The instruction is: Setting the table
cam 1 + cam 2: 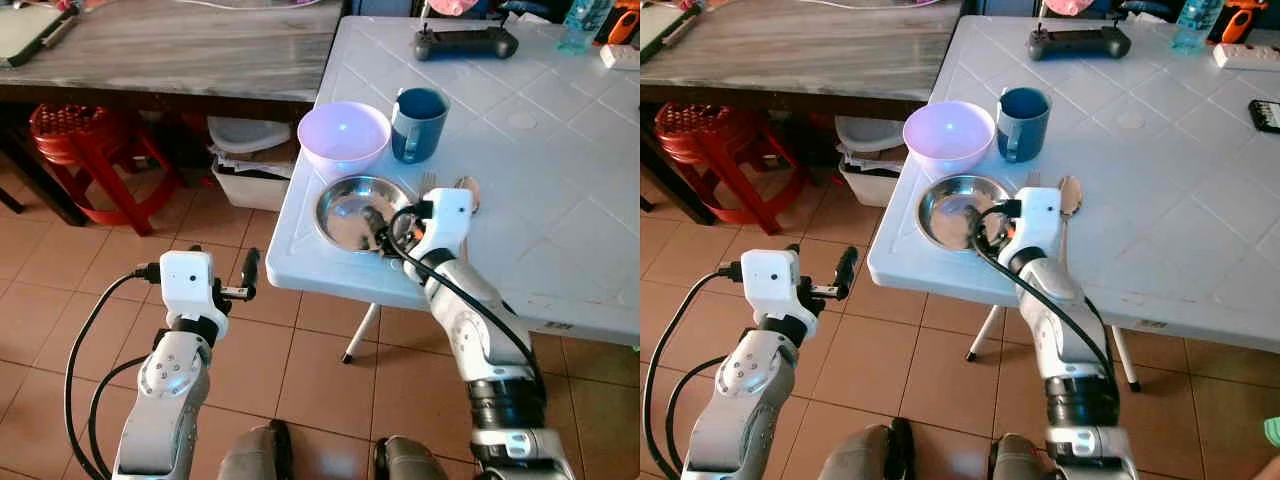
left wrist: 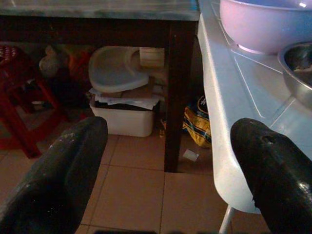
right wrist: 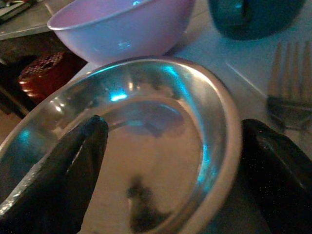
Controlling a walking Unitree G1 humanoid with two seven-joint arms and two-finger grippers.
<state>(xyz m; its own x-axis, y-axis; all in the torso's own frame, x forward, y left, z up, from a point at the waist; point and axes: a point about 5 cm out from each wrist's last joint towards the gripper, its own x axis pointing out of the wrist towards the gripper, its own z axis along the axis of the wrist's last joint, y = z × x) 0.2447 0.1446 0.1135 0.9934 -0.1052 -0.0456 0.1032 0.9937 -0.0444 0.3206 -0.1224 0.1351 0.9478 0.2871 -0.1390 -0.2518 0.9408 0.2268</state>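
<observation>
Straddling the round shiny steel plate's (image 1: pixel 350 205) rim, wide-spread right gripper (image 3: pixel 168 175)

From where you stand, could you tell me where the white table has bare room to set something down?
The white table is bare right of the spoon, from the mug toward its right edge. The near-left corner is crowded: purple bowl, steel plate, fork, right gripper.

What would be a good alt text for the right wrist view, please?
Two black fingers straddle the rim of a shiny steel plate, one inside the dish, one outside it. Behind the plate stand a lilac bowl and a dark teal mug; a fork lies beside it.
</observation>
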